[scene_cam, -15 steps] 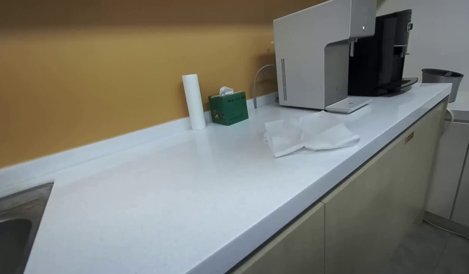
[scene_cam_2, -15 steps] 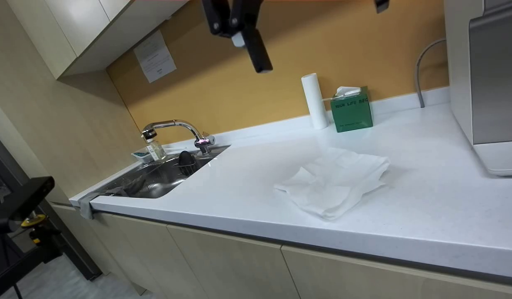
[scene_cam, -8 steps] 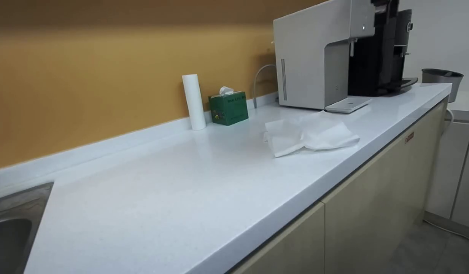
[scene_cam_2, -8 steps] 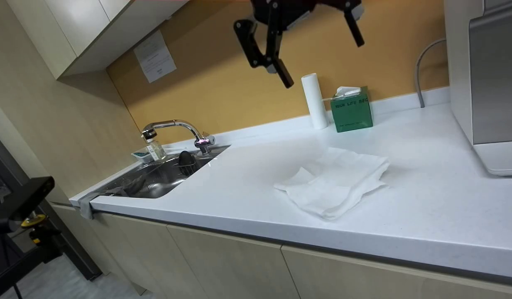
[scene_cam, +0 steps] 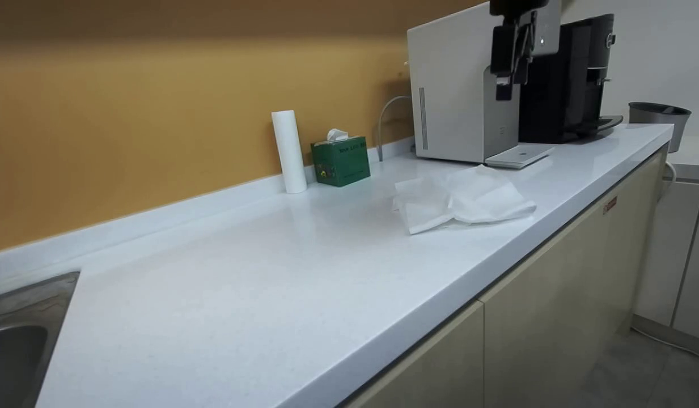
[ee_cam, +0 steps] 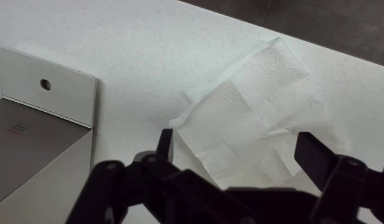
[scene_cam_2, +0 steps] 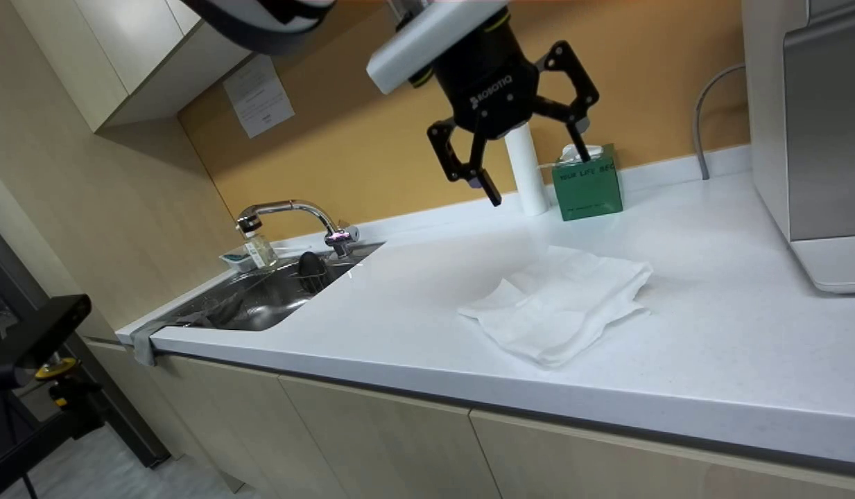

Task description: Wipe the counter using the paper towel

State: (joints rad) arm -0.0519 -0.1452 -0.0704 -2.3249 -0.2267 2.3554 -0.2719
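While hand [scene_cam_2: 540, 181] gapes, paper towel [scene_cam_2: 562, 305] lies on counter [scene_cam_2: 732, 339]

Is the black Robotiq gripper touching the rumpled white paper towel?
Apart: in an exterior view, the open gripper hangs above the rumpled paper towel, with white counter visible between.

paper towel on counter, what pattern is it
The paper towel has curving swirls, clearest in wrist view.

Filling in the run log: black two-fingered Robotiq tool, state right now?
Tool: open, holding nothing; it hangs above the rumpled white paper towel.
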